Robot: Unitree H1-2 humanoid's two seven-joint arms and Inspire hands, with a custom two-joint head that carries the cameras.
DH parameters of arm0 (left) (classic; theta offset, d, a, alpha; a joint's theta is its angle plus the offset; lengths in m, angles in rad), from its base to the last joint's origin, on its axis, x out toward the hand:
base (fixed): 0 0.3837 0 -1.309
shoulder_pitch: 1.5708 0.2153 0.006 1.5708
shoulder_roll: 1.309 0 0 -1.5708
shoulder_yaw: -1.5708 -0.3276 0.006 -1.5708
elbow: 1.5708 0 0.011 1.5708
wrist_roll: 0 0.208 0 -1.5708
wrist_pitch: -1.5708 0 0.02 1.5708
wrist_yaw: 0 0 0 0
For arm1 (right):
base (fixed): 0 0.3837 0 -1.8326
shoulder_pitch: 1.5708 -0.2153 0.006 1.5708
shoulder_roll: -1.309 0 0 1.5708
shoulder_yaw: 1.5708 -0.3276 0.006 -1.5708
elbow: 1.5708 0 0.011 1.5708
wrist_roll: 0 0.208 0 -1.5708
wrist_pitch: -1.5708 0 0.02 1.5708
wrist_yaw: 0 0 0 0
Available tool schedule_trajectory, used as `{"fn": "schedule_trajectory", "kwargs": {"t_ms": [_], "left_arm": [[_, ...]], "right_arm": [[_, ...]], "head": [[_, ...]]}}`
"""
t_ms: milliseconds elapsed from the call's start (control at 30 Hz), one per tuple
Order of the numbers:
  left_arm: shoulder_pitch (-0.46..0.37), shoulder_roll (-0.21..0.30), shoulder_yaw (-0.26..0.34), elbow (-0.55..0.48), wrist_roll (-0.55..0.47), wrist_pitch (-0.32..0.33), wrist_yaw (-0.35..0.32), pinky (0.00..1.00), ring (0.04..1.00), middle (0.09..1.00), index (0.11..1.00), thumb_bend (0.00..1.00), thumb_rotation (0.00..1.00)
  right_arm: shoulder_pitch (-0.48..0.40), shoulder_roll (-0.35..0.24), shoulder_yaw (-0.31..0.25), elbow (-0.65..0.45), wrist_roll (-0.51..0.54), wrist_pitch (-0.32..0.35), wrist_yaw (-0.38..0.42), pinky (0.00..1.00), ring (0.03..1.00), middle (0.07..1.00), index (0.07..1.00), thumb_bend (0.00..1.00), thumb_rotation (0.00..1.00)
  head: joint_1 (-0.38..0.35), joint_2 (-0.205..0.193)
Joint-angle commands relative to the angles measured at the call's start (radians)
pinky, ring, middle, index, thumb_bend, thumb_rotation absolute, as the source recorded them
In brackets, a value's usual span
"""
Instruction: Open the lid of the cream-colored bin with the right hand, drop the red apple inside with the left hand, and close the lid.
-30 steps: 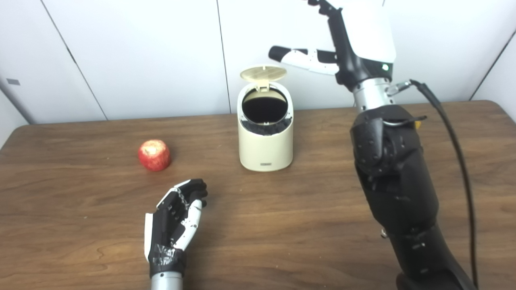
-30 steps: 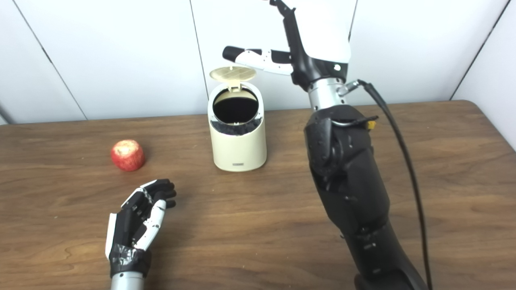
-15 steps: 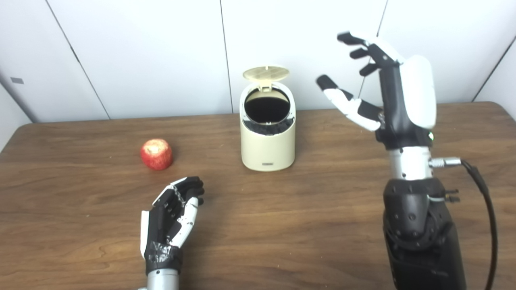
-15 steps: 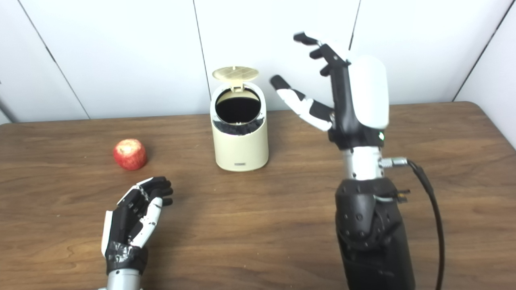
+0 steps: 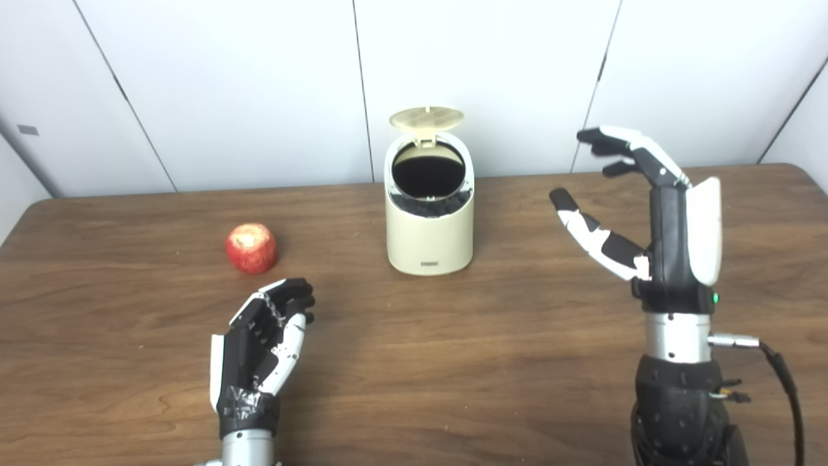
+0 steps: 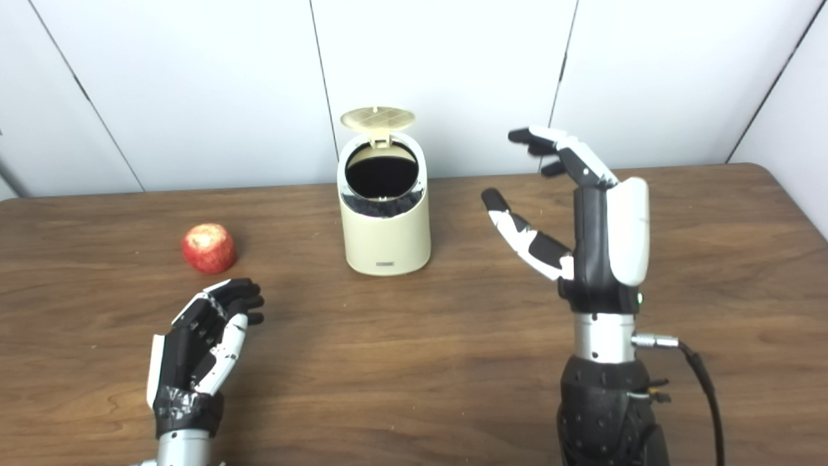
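The cream-colored bin (image 5: 429,230) stands at the back middle of the wooden table, its round lid (image 5: 427,118) flipped up behind a dark open mouth. The red apple (image 5: 251,248) rests on the table to the bin's left. My left hand (image 5: 262,346) hovers low near the front, just below and right of the apple, fingers slightly curled and holding nothing. My right hand (image 5: 653,213) is raised upright to the right of the bin, fingers spread, empty and well apart from it.
The brown wooden table (image 5: 453,362) reaches a rounded back right corner (image 5: 799,169). White wall panels (image 5: 226,84) close off the back. A black cable (image 5: 786,388) trails from my right wrist.
My right hand has dropped from above the bin's lid and pulled back toward the front right. My left hand has drifted slightly left toward the apple. The lid stays up.
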State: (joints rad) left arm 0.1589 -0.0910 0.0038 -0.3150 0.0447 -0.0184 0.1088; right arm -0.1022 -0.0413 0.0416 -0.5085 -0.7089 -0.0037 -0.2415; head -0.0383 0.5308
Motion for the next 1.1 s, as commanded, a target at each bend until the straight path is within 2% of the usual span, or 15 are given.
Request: {"fn": "schedule_trajectory", "kwargs": {"t_ms": [0,67,133,200,267,333,367,500,533,600,667,800,933,1000,1067], "left_arm": [[-0.022,0.009,0.006,-0.04,0.013,-0.047,0.001,0.61,0.671,0.678,0.649,0.31,0.15],[-0.023,0.017,0.011,-0.06,0.015,-0.049,-0.002,0.61,0.672,0.682,0.65,0.33,0.11],[-0.023,0.023,0.016,-0.085,0.016,-0.044,-0.003,0.62,0.682,0.683,0.648,0.42,0.18],[-0.032,0.034,0.023,-0.124,0.039,-0.048,0.002,0.62,0.682,0.681,0.644,0.45,0.19],[-0.051,0.058,0.033,-0.157,0.113,-0.063,0.01,0.61,0.675,0.675,0.642,0.48,0.18],[-0.078,0.092,0.046,-0.185,0.196,-0.078,0.012,0.55,0.652,0.669,0.644,0.5,0.15],[-0.1,0.114,0.058,-0.203,0.239,-0.081,0.013,0.57,0.679,0.696,0.675,0.58,0.09],[-0.17,0.171,0.106,-0.242,0.293,-0.065,0.015,0.74,0.788,0.778,0.76,0.77,0.1],[-0.2,0.191,0.123,-0.247,0.308,-0.031,0.009,0.76,0.795,0.785,0.767,0.79,0.1],[-0.247,0.222,0.145,-0.26,0.361,0.053,-0.018,0.79,0.838,0.819,0.816,0.91,0.24],[-0.291,0.254,0.149,-0.267,0.42,0.137,-0.058,0.79,0.854,0.841,0.853,0.96,0.31],[-0.377,0.304,0.136,-0.226,0.501,0.268,-0.122,0.88,0.926,0.923,0.946,1.0,0.39],[-0.441,0.33,0.119,-0.165,0.523,0.36,-0.164,0.87,0.974,0.974,0.995,1.0,0.42],[-0.463,0.346,0.105,-0.129,0.531,0.374,-0.177,0.76,0.953,0.976,1.0,1.0,0.41],[-0.482,0.359,0.091,-0.088,0.534,0.384,-0.184,0.76,0.928,0.965,0.991,1.0,0.4]], "right_arm": [[-0.007,0.015,-0.001,-0.015,0.014,-0.063,-0.035,0.51,0.629,0.67,0.655,0.25,0.23],[0.015,0.031,0.001,-0.022,0.029,-0.061,-0.035,0.52,0.637,0.675,0.655,0.24,0.25],[0.037,0.048,0.003,-0.03,0.04,-0.055,-0.032,0.53,0.65,0.675,0.659,0.24,0.29],[0.062,0.063,0.005,-0.032,0.034,-0.057,-0.035,0.53,0.646,0.671,0.658,0.23,0.28],[0.083,0.072,0.007,-0.029,0.024,-0.062,-0.036,0.52,0.637,0.665,0.658,0.21,0.25],[0.097,0.075,0.007,-0.022,0.025,-0.072,-0.04,0.52,0.639,0.666,0.661,0.2,0.24],[0.105,0.075,0.006,-0.014,0.027,-0.081,-0.045,0.52,0.642,0.672,0.664,0.21,0.24],[0.121,0.08,0.002,0.011,0.035,-0.097,-0.061,0.53,0.657,0.679,0.659,0.24,0.26],[0.122,0.081,0.001,0.015,0.045,-0.098,-0.062,0.53,0.658,0.68,0.658,0.24,0.27],[0.12,0.085,-0.002,0.02,0.07,-0.097,-0.061,0.54,0.662,0.68,0.653,0.26,0.32],[0.115,0.078,-0.007,0.028,0.08,-0.104,-0.064,0.54,0.661,0.679,0.653,0.27,0.34],[0.105,0.065,-0.029,0.034,0.082,-0.105,-0.065,0.5,0.631,0.661,0.647,0.23,0.25],[0.103,0.068,-0.04,0.036,0.107,-0.107,-0.061,0.5,0.629,0.656,0.637,0.23,0.19],[0.106,0.069,-0.047,0.04,0.139,-0.107,-0.055,0.51,0.628,0.653,0.636,0.22,0.18],[0.108,0.063,-0.053,0.049,0.16,-0.115,-0.054,0.51,0.623,0.649,0.639,0.22,0.18]], "head": [[-0.004,0.002],[-0.001,0.004],[0.005,0.007],[0.019,0.01],[0.032,0.011],[0.042,0.011],[0.046,0.01],[0.044,0.009],[0.041,0.007],[0.041,0.006],[0.047,0.003],[0.047,-0.003],[0.053,-0.009],[0.056,-0.009],[0.06,-0.013]]}}
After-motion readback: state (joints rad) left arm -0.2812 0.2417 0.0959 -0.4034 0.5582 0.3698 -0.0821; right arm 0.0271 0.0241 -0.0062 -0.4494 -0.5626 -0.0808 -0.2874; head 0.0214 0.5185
